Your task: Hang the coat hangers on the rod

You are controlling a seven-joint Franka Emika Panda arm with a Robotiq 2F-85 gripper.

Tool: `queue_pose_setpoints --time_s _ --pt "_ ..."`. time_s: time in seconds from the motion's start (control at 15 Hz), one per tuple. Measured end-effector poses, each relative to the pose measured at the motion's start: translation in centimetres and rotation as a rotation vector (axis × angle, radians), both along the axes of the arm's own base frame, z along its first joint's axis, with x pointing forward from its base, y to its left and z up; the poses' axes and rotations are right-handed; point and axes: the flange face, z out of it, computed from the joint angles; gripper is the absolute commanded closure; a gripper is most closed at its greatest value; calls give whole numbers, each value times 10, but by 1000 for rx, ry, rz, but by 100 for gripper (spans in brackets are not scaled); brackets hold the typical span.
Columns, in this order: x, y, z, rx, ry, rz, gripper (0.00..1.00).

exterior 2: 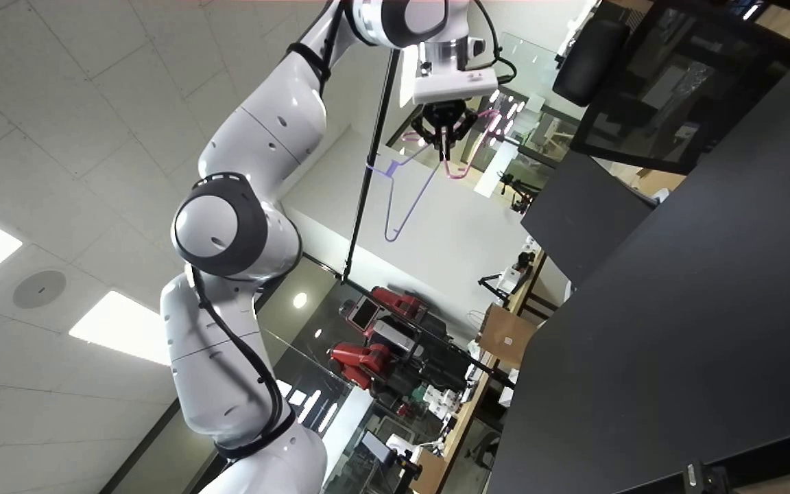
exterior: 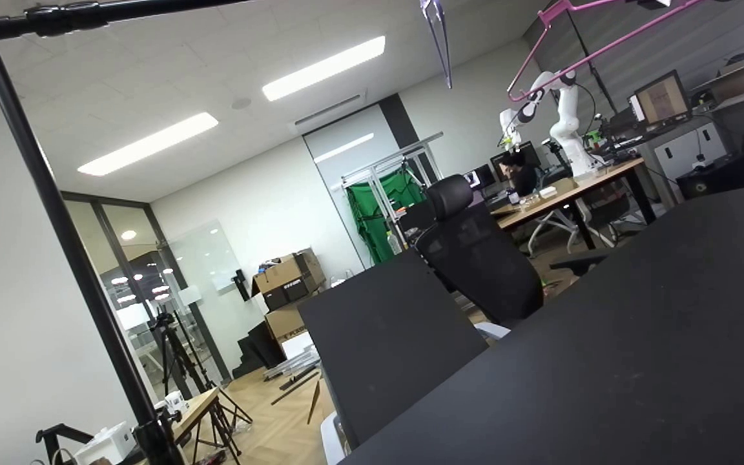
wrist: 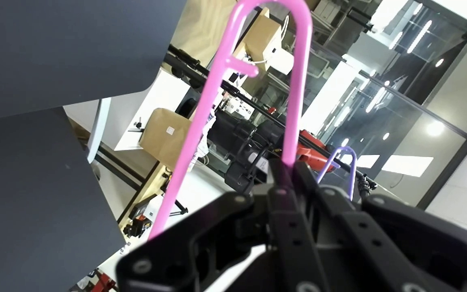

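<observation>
A pink coat hanger (wrist: 298,73) is clamped by one of its bars between the fingertips of my gripper (wrist: 288,168). Its rounded, small-pegged corner points away from the gripper. In an exterior view the gripper (exterior 2: 445,155) points downward with this pink hanger (exterior 2: 458,176). The black rod (exterior 2: 361,213) passes beside it, with a purple hanger (exterior 2: 392,168) whose hook meets the rod; that hanger dangles free of the gripper. Elsewhere the pink hanger (exterior: 604,50), the purple hanger (exterior: 448,76) and the rod (exterior: 139,10) are cut off by the frame's top edge.
A black upright pole (exterior: 55,213) carries the rod at its end. Below lies a large dark tabletop (exterior: 572,342), with an office chair (exterior: 482,258) behind it. In the wrist view the purple hanger's corner (wrist: 353,174) shows just right of the fingers.
</observation>
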Motion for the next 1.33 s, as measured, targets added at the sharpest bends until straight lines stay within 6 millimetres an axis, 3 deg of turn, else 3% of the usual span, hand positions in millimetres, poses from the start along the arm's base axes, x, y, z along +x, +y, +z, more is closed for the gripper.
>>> queue_pose_setpoints --time_s 0.47,0.53,0.87,1.33 --pt "0 -1 -1 -1 2 -1 92" --pt "0 -1 -1 -1 2 -1 98" --pt "4 4 0 18 -12 0 98" --pt "27 31 47 102 -136 6 98"
